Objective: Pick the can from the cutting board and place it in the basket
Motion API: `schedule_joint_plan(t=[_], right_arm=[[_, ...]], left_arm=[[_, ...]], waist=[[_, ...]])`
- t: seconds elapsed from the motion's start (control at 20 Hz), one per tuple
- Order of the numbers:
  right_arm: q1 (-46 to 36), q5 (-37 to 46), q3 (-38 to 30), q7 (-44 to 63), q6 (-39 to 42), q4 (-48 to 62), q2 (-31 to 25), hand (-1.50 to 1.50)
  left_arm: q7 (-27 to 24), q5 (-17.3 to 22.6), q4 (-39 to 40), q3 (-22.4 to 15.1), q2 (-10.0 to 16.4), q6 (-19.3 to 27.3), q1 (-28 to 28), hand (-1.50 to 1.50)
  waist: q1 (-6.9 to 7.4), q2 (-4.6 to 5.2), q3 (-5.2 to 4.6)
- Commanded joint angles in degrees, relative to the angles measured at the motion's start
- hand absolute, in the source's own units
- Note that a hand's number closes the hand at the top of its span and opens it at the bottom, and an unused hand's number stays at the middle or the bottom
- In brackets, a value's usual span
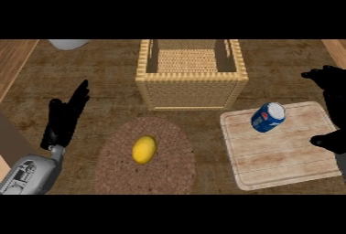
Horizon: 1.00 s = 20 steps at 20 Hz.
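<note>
Can [268,117] sits tilted on the cutting board [283,155], toward its far-left corner, untouched; the basket [191,91] stands just beyond that corner. Right robot hand [336,98] hangs at the board's right edge, fingers and thumb spread wide, holding nothing. Left robot hand [64,116] rests open, well left of the board. Best approach, as judged: sweep left across the board and close on the can's round body, not its ends, since it may roll.

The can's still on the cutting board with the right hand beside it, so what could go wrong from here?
1. The blue can sits near the far left corner of the pale wooden cutting board, while the open right hand is at the board's right edge. A sideways approach might nudge the can off the board.
2. The square woven basket has tall walls, so a low carry could clip its near rim.
</note>
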Motion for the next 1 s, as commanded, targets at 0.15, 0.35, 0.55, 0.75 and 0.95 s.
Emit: schedule_joint_plan(t=[0.15,0.35,0.55,0.75,0.95], right_arm=[[-2.4,17.9,-5.1,-1.7,1.3,3.4,-20.2,-1.50],[-1.4,25.0,-1.5,-6.2,10.0,3.4,-29.3,-1.50],[-0.8,26.9,1.2,-11.8,17.7,7.1,-36.6,-1.50],[-1.5,30.2,7.0,-16.4,16.2,7.2,-36.0,-1.50],[-1.8,30.5,8.8,-19.7,14.7,9.9,-37.9,-1.50]], left_arm=[[0.2,-0.2,-0.6,0.4,0.6,-0.6,0.3,0.00],[1.9,-0.1,-0.3,0.6,0.8,-1.3,-1.3,0.00],[2.8,0.1,-2.6,0.5,1.2,-1.8,-1.1,0.00],[0.8,-0.7,-0.7,0.0,0.0,-2.3,-1.1,0.00],[4.0,-2.0,-0.6,-0.3,-1.9,0.2,-4.0,0.00]], waist=[[0.78,0.15,-0.12],[0.75,0.14,-0.04],[1.88,0.16,0.11],[1.96,0.43,0.05],[1.31,0.31,0.04]])
